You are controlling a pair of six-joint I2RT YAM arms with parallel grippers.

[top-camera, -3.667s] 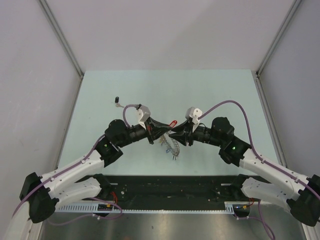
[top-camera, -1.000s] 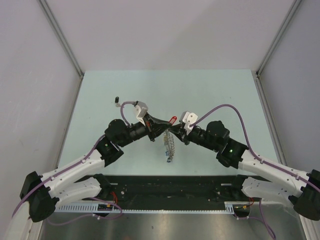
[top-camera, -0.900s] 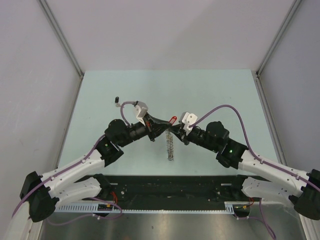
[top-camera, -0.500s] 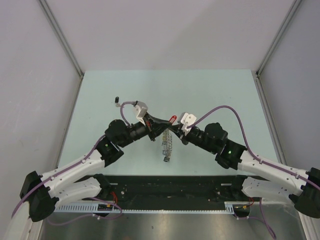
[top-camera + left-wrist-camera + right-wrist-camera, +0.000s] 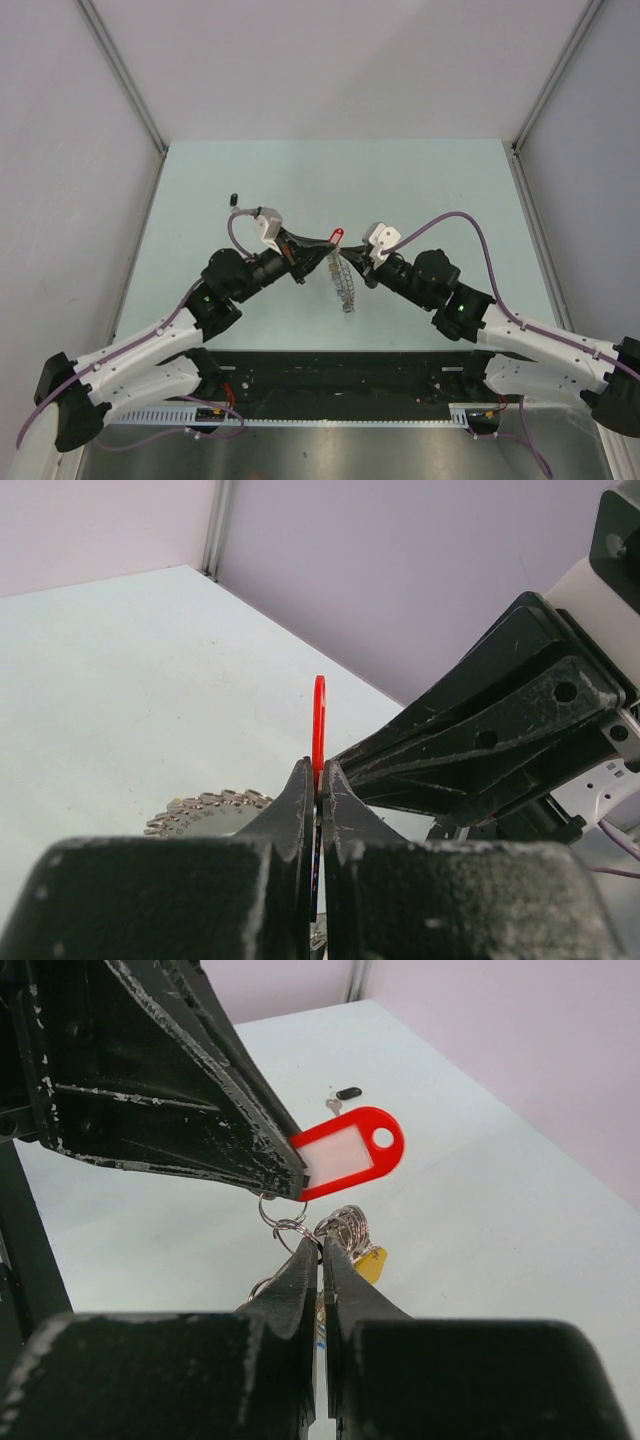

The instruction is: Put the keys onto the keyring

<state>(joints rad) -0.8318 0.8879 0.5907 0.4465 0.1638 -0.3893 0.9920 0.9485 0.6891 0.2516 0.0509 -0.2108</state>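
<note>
Both arms meet over the middle of the counter (image 5: pixel 440 190), and this is a handover-style hold. The left gripper (image 5: pixel 318 780) comes in from 8 o'clock, clamped shut on the red tag (image 5: pixel 345 1155), gripping its lower end so that the holed end stands up at 12 o'clock. Holding it by the flat plastic leaves the metalwork below free for the other arm. The right gripper (image 5: pixel 320 1252) reaches in from 4 o'clock. Its tips are pinched tight together just under the tag, and they look to be nipping the small ring (image 5: pixel 285 1215) that dangles from it, though how much wire sits between them is hard to tell. The keyring (image 5: pixel 345 285) is off the counter, hanging between the two grippers and trailing toward 6 o'clock, with its keys (image 5: pixel 205 810) fanned out like a fringe and a yellow head (image 5: pixel 370 1260) showing beside the right tips. My read is that one arm steadies the bundle by the tag so the other can work the wire, because a loose, swinging cluster like this will twist away from any push. Out at 10 o'clock, well apart from the action, a black key (image 5: pixel 235 199) lies alone on the counter, not yet on the ring. So I'd call the task only partly done. The risk is the thin ring slipping out of that fine pinch.
</note>
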